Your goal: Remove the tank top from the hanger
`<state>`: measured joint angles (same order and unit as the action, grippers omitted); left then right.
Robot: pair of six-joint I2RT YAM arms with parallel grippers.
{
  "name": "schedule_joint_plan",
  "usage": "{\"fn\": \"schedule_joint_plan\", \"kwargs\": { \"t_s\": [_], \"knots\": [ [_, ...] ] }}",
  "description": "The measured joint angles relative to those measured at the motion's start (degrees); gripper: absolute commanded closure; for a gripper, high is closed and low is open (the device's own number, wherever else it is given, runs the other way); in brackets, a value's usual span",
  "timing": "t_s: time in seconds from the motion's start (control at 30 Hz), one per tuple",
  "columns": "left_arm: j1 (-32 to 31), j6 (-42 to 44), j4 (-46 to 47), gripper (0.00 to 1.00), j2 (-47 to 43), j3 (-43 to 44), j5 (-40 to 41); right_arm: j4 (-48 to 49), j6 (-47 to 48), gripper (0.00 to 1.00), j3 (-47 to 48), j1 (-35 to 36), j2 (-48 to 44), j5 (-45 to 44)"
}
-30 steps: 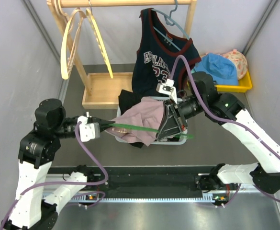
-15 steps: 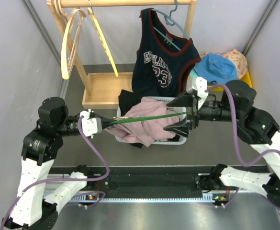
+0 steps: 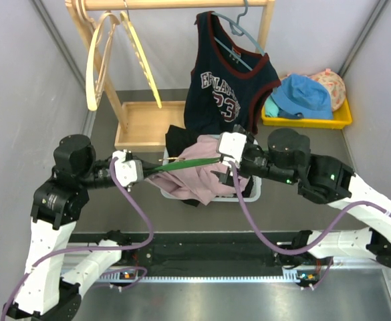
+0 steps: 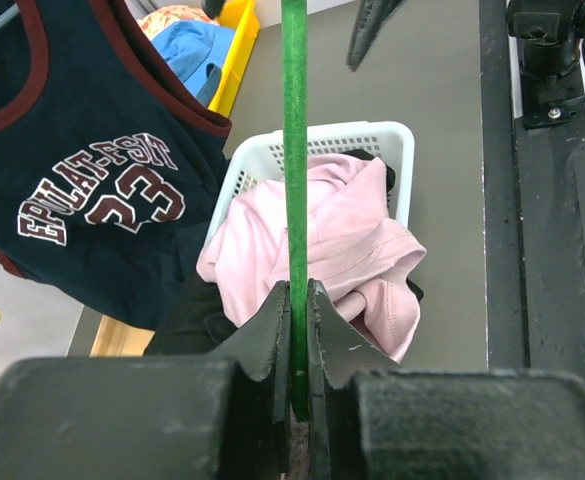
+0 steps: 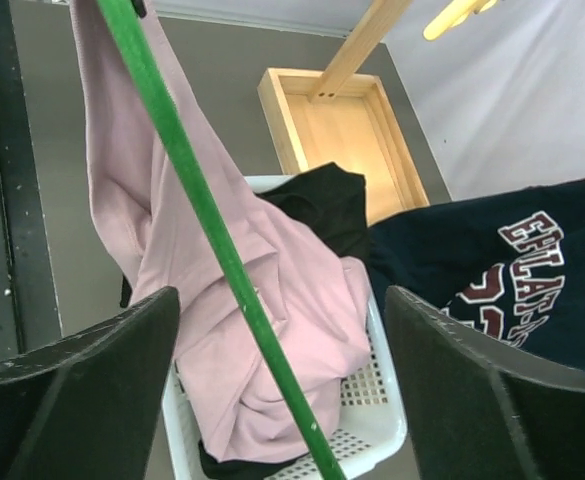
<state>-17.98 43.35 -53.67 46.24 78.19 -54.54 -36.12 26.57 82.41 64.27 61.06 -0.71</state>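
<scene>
The left claw [image 4: 294, 330] pinches a thin green plastic hanger [image 4: 294, 150]; the right claw [image 5: 277, 300] gapes empty, facing it. The pink fabric tank top [image 4: 342, 240] draped beneath may snag, wrenching the hanger loose.

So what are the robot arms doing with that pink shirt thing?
The left pincer is shut on a green hanger, holding it out over the white basket. A pink tank top is draped on that hanger and spills down into the basket. The right pincer is open right beside the pink cloth, not gripping it yet. So the top is not off the hanger. A navy jersey hangs on the wooden rack behind.
</scene>
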Motion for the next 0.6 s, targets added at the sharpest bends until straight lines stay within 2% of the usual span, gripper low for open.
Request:
{"fn": "schedule_joint_plan", "kwargs": {
  "t_s": [0.1, 0.33, 0.37, 0.4, 0.43, 0.5, 0.57, 0.6],
  "knots": [
    [0.0, 0.0, 0.1, 0.96, 0.0, -0.1, 0.0, -1.0, 0.9, 0.33, 1.9, 0.1, 1.4, 0.1],
    [0.0, 0.0, 0.1, 0.96, -1.0, -0.9, -0.1, -2.5, 1.1, 0.35, 5.5, 0.1, 2.0, 2.8],
    [0.0, 0.0, 0.1, 0.96, -1.0, -0.9, -0.1, -2.8, 1.1, 0.38, 5.8, 0.1, 1.9, 3.3],
    [0.0, 0.0, 0.1, 0.96, -1.0, -1.0, -0.1, -2.9, 1.1, 0.43, 5.9, 0.1, 1.9, 3.7],
    [0.0, 0.0, 0.1, 0.96, -1.0, -1.1, -0.1, -3.1, 1.2, 0.52, 6.1, 0.1, 1.8, 4.2],
    [0.0, 0.0, 0.2, 0.96, -1.0, -1.1, -0.1, -3.6, 1.4, 0.58, 6.4, 0.1, 1.8, 5.3],
    [0.0, 0.0, 0.3, 0.96, -1.0, -1.1, 0.0, -4.1, 1.4, 0.82, 6.7, 0.1, 1.8, 6.4],
    [0.0, 0.0, 0.5, 0.96, -1.0, -1.1, -0.1, -4.7, 1.3, 0.88, 7.0, 0.1, 1.9, 7.1]
  ]
}}
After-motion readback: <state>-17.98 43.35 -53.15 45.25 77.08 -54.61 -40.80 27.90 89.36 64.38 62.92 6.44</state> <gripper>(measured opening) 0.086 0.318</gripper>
